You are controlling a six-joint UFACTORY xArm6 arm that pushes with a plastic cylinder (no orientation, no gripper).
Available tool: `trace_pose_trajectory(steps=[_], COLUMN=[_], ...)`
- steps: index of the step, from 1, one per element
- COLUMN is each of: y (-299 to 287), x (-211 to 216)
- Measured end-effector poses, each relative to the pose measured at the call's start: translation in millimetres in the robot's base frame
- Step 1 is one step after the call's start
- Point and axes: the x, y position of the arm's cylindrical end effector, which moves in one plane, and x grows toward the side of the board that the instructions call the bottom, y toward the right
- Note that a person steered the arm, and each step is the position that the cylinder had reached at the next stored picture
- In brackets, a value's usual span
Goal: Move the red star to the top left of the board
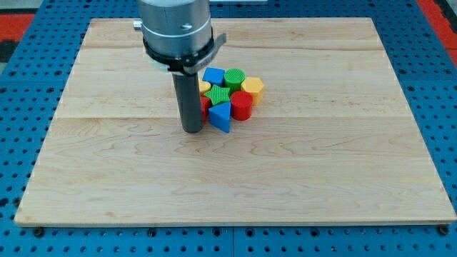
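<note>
Just left of the cluster, my tip (192, 130) stood touching the red star (206, 107), mostly hidden behind the rod; no fingers existed to judge. Rightward, the blue triangle (221, 116) and red cylinder (242, 106) crowded it, so pushing risked dragging neighbours along.

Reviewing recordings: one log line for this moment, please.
my tip: at cluster's left edge | red star: mostly hidden behind rod | blue triangle block: right of tip | board: top left unreached

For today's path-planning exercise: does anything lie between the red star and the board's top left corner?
Yes: my tip stands against the red star on its left, with the rod covering most of it. Beyond the rod, no block lies toward the board corner.
</note>
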Motion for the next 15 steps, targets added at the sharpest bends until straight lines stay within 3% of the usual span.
trace_pose_trajectory(steps=[2,4,5,6,8,9,10,11,13,14,15], y=[18.6,-62.9,-65.8,-18.4,7.6,-75.8,-104.9,-138.3,-117.4,-109.6,-137.7], x=[-17.2,-75.6,-29.7,6.3,-70.7,-111.1,-74.3,-66.4,-150.3,-103.1,-94.2])
